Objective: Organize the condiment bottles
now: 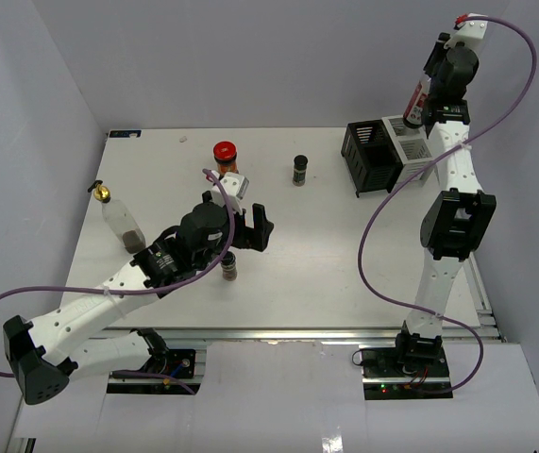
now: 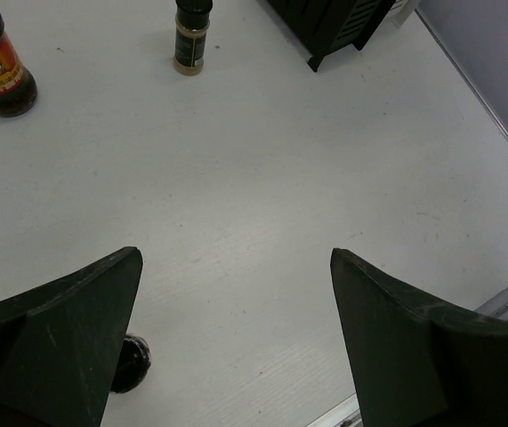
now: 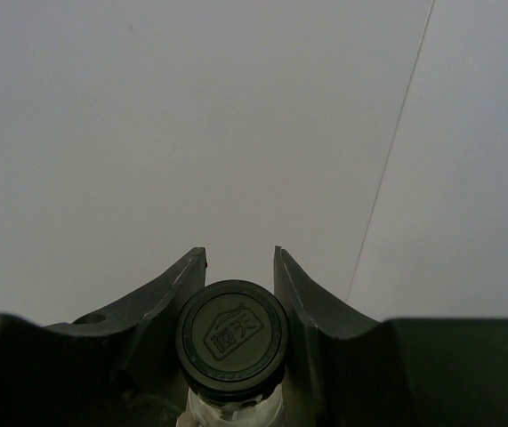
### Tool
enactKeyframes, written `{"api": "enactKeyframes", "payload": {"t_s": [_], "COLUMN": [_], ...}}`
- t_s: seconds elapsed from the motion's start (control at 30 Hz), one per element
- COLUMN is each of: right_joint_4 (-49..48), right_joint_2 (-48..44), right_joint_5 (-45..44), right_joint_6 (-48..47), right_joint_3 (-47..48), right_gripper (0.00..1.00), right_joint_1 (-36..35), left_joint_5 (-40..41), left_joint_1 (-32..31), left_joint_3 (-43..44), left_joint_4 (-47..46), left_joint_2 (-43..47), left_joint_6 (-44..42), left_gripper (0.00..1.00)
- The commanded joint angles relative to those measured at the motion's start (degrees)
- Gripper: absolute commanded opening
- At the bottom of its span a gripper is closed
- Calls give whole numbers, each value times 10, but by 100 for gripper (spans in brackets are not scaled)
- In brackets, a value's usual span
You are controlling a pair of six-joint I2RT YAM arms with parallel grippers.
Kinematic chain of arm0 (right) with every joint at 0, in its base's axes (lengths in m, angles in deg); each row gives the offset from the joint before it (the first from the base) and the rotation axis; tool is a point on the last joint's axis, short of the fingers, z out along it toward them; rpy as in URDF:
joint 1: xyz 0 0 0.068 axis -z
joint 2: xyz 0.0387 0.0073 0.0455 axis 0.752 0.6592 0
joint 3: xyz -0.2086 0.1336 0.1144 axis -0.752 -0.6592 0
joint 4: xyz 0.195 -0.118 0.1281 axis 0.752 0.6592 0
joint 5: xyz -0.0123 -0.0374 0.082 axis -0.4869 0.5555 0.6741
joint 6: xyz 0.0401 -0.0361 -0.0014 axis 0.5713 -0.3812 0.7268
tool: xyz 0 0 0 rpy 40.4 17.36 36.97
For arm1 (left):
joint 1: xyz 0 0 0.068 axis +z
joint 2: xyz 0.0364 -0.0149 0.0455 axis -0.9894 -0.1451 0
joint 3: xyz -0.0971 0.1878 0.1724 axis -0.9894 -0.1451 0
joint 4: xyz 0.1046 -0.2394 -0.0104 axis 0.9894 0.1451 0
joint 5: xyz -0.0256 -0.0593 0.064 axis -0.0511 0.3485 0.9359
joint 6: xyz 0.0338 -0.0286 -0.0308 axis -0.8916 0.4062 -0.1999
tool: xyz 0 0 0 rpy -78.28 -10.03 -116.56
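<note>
**A:** Where was your right gripper (image 3: 240, 256) at that moment?

**B:** High at the far right, clamped on the neck of the red-labelled bottle (image 1: 418, 100), just under its cap. The bottle hung over the far side of the wire rack (image 1: 375, 156), above it and not yet in it.

**A:** What did the step ask of you?

**B:** I judged it to be the set-down into the rack. I needed to lower the bottle upright and centred over one compartment, so that its base cleared the wires. I should have parted the fingers only once the base sat firm. I could not tell which compartment lay beneath it, because my wrist camera showed only the cap and the wall.

**A:** Any risk?

**B:** A tall bottle held by its top can swing and catch a wire, so a slow, straight descent seemed wise.

**A:** And your other tool?

**B:** My left gripper (image 2: 234, 258) stood wide apart and held nothing, high over the table (image 2: 262, 160) near the middle. One shaker (image 1: 229, 267) stood just beside it. The second shaker (image 1: 299, 170) and the dark jar with the red lid (image 1: 225, 153) stood farther off, and the gold-topped bottle (image 1: 118, 222) was at the left. All four stood on the table, well apart from the rack.
</note>
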Motion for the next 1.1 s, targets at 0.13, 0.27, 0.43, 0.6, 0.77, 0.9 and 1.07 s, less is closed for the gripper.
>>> {"api": "enactKeyframes", "payload": {"t_s": [0.13, 0.27, 0.43, 0.6, 0.77, 0.9, 1.07], "right_joint_4": [-134, -137, -145, -165, -182, -197, -199], "right_joint_2": [23, 28, 32, 27, 24, 15, 4], "right_joint_5": [40, 43, 38, 31, 49, 51, 46], "right_joint_6": [15, 23, 16, 16, 5, 5, 4], "right_joint_3": [23, -3, -30, -80, -118, -154, -171], "right_gripper": [8, 8, 8, 8, 8, 16, 65], "right_joint_1": [1, 0, 0, -1, -1, -1, -2], "left_joint_5": [11, 13, 11, 11, 35, 40, 52], "left_joint_1": [2, 2, 2, 2, 2, 2, 2], "left_joint_3": [-4, -8, -6, -16, -28, -45, -53], "left_joint_4": [-35, -40, -35, -49, -51, -55, -44], "left_joint_2": [14, 12, 9, 17, 27, 46, 56], "left_joint_6": [-1, -1, -3, -4, -4, 0, 9], "left_gripper": [98, 98, 98, 98, 98, 98, 98]}}
